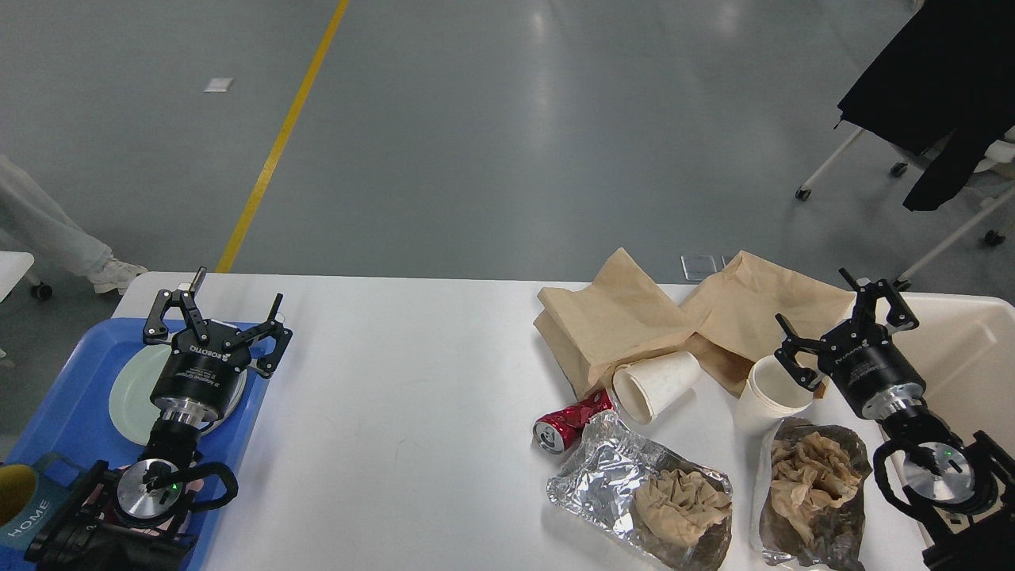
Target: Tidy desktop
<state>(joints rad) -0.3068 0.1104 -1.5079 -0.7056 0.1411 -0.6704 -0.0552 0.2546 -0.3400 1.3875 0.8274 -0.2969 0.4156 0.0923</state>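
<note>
The white counter (pixel 412 396) spreads across the lower half of the head view, under and between both arms. The left tool (pixel 216 317) hangs with its fingers spread wide and nothing between them, above a pale green plate (pixel 131 388) that lies in a blue tray (pixel 63 396) at the counter's left end; nearer the view's edge than this tool, a teal mug (pixel 28 507) marked HOME with a yellow inside sits in the tray's corner. The right tool (pixel 840 317) is likewise spread and holds nothing, poised over the counter's right end. Just to its left stands an upright white paper cup (pixel 773 392), close to one fingertip though I cannot tell whether they touch. Further left a second paper cup (pixel 656 382) lies on its side, partly on crumpled brown paper bags (pixel 634 317). A crushed red can (pixel 567 422) lies beside that cup. Below the right tool are two opened foil bags (pixel 618 476), each stuffed with wadded brown paper (pixel 682 501). To the right tool's right sits a cream bin (pixel 967 357)
</note>
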